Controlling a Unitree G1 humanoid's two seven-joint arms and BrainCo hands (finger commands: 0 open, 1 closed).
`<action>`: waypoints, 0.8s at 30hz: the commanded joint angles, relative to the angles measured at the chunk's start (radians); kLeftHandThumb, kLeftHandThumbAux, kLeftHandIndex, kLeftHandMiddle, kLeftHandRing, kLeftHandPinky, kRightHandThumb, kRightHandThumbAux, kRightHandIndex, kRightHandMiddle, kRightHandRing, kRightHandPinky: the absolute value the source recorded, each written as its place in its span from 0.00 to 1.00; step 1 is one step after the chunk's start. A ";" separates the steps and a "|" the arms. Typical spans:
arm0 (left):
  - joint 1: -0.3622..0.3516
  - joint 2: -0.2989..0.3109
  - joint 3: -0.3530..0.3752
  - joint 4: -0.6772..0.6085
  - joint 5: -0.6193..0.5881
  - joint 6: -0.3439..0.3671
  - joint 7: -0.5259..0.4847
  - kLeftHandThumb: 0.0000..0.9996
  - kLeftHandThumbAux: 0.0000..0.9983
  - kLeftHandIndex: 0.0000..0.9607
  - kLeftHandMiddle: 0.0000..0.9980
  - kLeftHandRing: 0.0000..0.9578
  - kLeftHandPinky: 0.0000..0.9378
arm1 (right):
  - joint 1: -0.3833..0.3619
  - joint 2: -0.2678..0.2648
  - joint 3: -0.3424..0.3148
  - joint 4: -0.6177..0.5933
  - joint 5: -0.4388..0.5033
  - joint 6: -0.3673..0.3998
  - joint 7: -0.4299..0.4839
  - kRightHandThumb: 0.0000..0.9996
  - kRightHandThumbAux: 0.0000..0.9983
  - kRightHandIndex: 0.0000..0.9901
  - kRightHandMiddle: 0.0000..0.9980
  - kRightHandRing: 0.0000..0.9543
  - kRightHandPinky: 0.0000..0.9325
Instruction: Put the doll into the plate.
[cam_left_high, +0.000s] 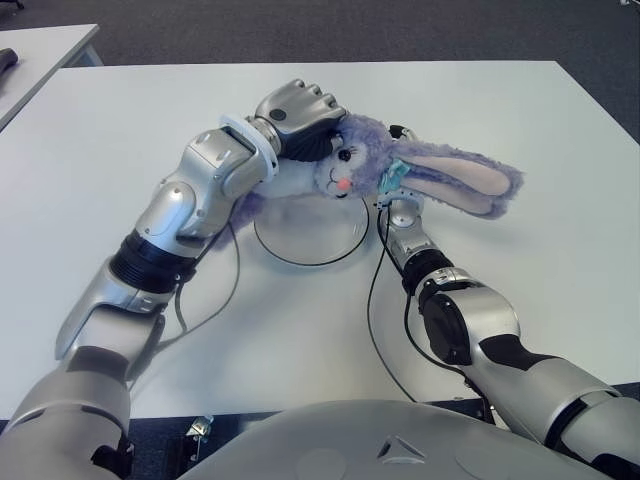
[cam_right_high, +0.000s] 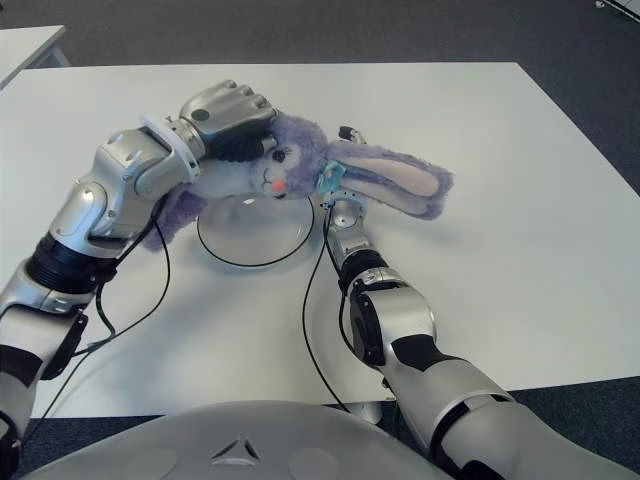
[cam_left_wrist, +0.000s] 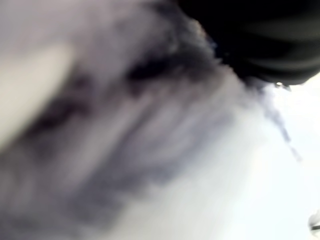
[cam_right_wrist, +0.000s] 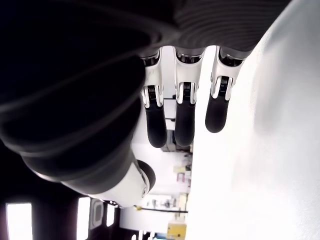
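Doll (cam_left_high: 375, 165), a purple plush rabbit with a white muzzle, orange nose and long pink-lined ears, held above the plate (cam_left_high: 310, 228) in the left eye view. Clamped at the back of the head by the left hand (cam_left_high: 297, 118), fingers curled over the fur. Ears stretched out toward the robot's right, past the plate's rim and over the bare white table (cam_left_high: 520, 290). Small teal tag showing at the base of the ears. Plate round, pale, dark-edged, lying flat under the doll's face and body. Right hand (cam_left_high: 402, 210) tucked just beside the plate's right edge, beneath the ears, mostly hidden by them. Black cables trailing from both forearms across the tabletop.

Same scene in the right eye view: doll (cam_right_high: 300, 165) gripped by the left hand (cam_right_high: 228, 110) over the plate (cam_right_high: 255, 235), face turned down and toward the robot, purple body hanging behind the left forearm. Right hand (cam_right_high: 345, 210) just beyond the plate's right rim, under the ears (cam_right_high: 395, 180).

Left wrist view: filled almost wholly with blurred purple-grey and whitish fur pressed against the lens; a dark part of the hand at one corner, bright table beyond. Fingers not discernible here.

Right wrist view: right hand's fingers (cam_right_wrist: 183, 112) extended side by side, black-tipped, straight and relaxed, nothing between them and the palm. White table (cam_right_wrist: 260, 165) just beside them; contact hard to tell.
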 joint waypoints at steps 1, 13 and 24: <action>0.073 -0.044 0.010 0.046 -0.040 0.036 0.009 0.85 0.67 0.42 0.54 0.82 0.83 | 0.225 0.089 -0.001 0.154 -0.002 0.152 -0.003 0.50 0.89 0.24 0.25 0.26 0.26; 0.138 -0.111 0.038 0.050 -0.070 0.069 0.062 0.85 0.67 0.41 0.53 0.82 0.81 | 0.228 0.081 0.012 0.153 -0.011 0.153 -0.011 0.49 0.89 0.24 0.24 0.24 0.24; 0.180 -0.156 0.058 0.061 -0.087 0.071 0.126 0.85 0.67 0.41 0.54 0.81 0.84 | 0.229 0.075 0.014 0.152 -0.015 0.148 -0.010 0.47 0.89 0.24 0.24 0.24 0.23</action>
